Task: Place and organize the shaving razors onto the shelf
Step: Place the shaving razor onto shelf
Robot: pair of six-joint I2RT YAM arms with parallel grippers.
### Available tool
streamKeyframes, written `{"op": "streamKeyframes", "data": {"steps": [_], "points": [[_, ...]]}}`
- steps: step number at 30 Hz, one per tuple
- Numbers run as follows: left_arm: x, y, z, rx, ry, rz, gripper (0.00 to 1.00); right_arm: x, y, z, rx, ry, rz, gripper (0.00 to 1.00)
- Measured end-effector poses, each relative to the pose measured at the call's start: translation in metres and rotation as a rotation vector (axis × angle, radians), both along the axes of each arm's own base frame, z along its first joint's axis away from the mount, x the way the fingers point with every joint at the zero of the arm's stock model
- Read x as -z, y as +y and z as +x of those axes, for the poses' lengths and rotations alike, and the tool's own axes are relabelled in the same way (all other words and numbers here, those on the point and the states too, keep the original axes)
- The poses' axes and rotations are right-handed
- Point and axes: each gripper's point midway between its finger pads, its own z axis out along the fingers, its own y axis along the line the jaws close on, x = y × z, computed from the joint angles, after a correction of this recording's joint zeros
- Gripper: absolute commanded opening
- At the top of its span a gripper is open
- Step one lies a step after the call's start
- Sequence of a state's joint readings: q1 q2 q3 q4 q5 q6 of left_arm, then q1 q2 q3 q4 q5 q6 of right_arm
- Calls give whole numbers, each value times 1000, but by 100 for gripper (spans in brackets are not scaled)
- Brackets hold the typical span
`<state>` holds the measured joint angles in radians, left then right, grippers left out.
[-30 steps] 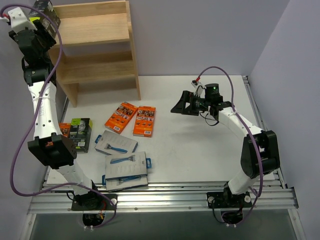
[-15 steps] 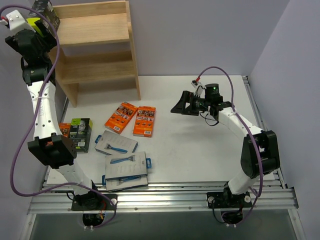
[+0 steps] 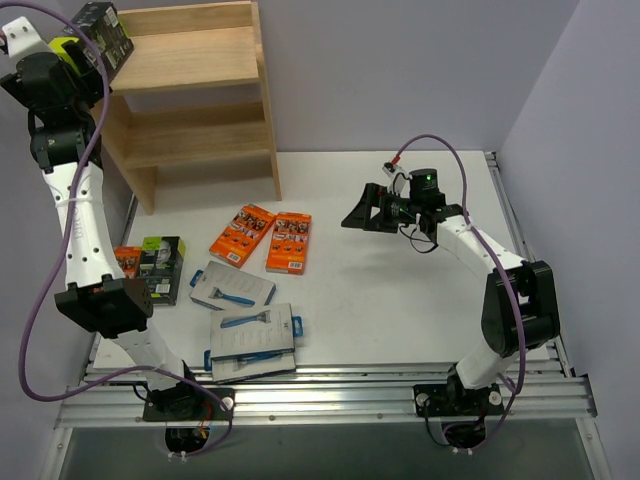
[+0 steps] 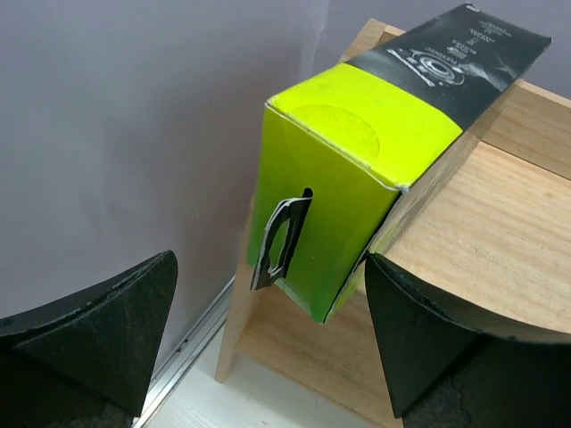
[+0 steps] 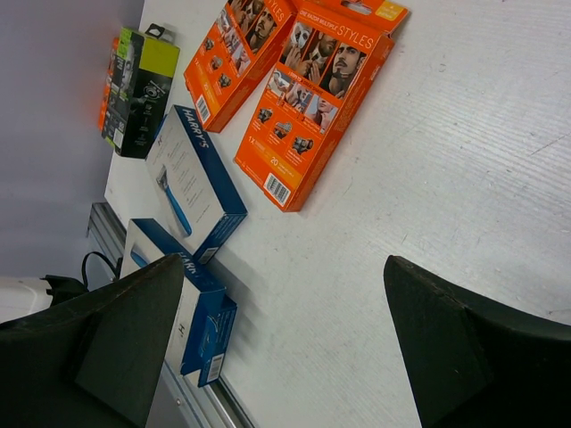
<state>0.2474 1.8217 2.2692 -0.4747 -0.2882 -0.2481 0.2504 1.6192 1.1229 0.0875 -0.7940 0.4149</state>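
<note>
A black box with lime-green sides (image 3: 104,27) stands on the left end of the top tier of the wooden shelf (image 3: 195,60), its green end jutting past the edge. In the left wrist view the box (image 4: 357,169) sits between my open fingers, which stand clear of it. My left gripper (image 3: 70,55) (image 4: 268,267) is open and empty. My right gripper (image 3: 360,212) (image 5: 285,267) is open and empty above the table. Two orange packs (image 3: 242,233) (image 3: 289,241), another black box (image 3: 161,268) and grey cards (image 3: 232,285) (image 3: 253,335) lie on the table.
An orange pack (image 3: 128,262) lies against the second black box at the table's left edge. The shelf's lower tier (image 3: 195,140) is bare. The right wrist view shows the orange packs (image 5: 321,89), black box (image 5: 138,89) and grey cards (image 5: 192,183). Purple walls enclose the table.
My left gripper has opened wider at the black box, which stays on the top tier. The right arm has not moved.
</note>
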Motion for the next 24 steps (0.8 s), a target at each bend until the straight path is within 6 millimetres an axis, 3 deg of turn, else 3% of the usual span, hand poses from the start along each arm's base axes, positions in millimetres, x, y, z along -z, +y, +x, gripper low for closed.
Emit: {"op": "streamKeyframes", "data": {"steps": [11, 24], "points": [[-43, 2, -29, -27, -54, 4, 94, -4, 0, -1, -2, -10, 4, 91], [-6, 6, -35, -68, 42, -55, 96, -3, 0, -2, -6, -12, 9, 91]]}}
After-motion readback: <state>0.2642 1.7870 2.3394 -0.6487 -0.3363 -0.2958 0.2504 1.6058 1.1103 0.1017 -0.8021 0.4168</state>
